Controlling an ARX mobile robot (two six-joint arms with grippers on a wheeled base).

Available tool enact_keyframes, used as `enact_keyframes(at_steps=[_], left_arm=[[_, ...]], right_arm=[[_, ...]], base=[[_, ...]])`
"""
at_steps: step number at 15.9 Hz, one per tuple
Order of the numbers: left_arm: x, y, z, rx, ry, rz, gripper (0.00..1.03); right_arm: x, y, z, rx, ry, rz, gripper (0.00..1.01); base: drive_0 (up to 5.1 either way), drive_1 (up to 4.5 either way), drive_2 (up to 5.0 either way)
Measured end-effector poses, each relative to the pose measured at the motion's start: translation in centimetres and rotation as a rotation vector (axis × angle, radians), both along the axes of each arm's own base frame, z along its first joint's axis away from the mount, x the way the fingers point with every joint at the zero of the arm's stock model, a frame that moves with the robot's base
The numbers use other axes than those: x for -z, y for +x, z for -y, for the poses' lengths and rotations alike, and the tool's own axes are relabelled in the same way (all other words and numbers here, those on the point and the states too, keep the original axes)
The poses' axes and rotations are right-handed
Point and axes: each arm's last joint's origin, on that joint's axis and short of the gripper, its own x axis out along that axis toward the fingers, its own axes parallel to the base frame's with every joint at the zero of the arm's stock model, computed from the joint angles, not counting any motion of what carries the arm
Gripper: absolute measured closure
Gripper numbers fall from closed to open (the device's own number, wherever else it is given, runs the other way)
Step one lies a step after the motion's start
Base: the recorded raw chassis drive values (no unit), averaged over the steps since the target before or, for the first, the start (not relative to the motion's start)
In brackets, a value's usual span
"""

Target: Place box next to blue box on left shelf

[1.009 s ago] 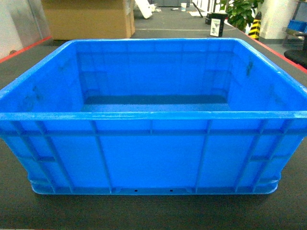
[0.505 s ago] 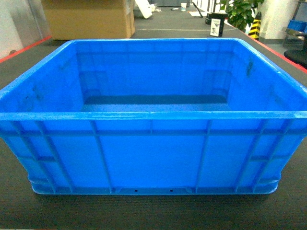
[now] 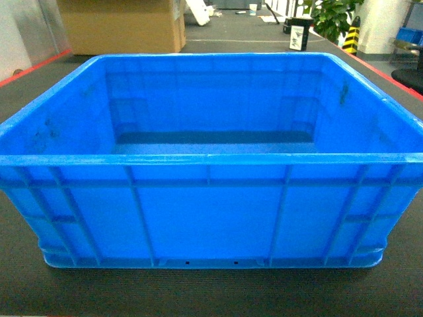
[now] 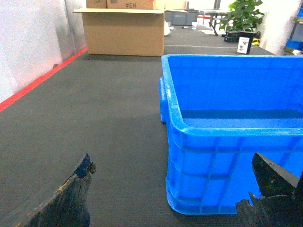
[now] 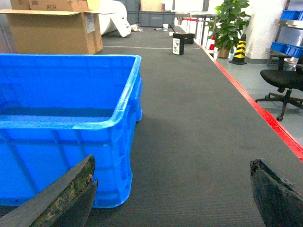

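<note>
The box (image 3: 211,205) is a large bright-blue crate with ribbed sides, standing empty on the dark mat straight ahead. My left gripper (image 4: 173,163) is open just before the box's (image 4: 227,142) near left corner, one finger out over the mat and the other in front of the near wall. My right gripper (image 5: 171,163) is open beside the box's (image 5: 61,137) near right corner, its fingers wide apart, the left one in front of the near wall and the right one over bare mat. Neither gripper touches the box. No gripper shows in the head view. The left shelf and the blue box on it are out of view.
A big cardboard carton (image 3: 122,26) stands behind the box at the far left. Red lines (image 5: 265,113) border the mat on both sides. A potted plant (image 3: 330,16), a small sign (image 3: 299,34), an office chair (image 5: 284,80) and blue bins (image 5: 289,14) lie far right.
</note>
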Motion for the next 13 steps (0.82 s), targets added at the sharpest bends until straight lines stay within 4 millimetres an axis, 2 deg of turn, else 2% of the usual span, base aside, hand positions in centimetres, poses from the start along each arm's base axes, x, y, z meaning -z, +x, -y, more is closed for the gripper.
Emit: enact_keyframes(at_steps=[8, 9, 10, 11, 13], left_arm=[[0.0, 0.0, 0.0, 0.000, 0.000, 0.000, 0.05], [0.2, 0.0, 0.0, -0.012, 0.008, -0.037, 0.05], [0.4, 0.2, 0.0, -0.056, 0.024, -0.131, 0.05], [0.5, 0.6, 0.0, -0.077, 0.032, -0.169, 0.05], [-0.6, 1.3, 0.2, -0.083, 0.024, -0.131, 0.05]], right_arm=[[0.0, 0.0, 0.0, 0.000, 0.000, 0.000, 0.03], [0.1, 0.0, 0.0, 0.010, 0.000, -0.018, 0.03], [0.3, 0.1, -0.2, 0.068, 0.000, -0.154, 0.03], [0.3, 0.7, -0.6, 0.095, -0.006, -0.225, 0.03], [-1.1, 1.9, -0.6, 0.099, 0.011, -0.189, 0.03]], base=[[0.0, 0.00, 0.0], [0.0, 0.00, 0.0], [0.0, 0.00, 0.0], [0.0, 0.00, 0.0], [0.0, 0.00, 0.0]])
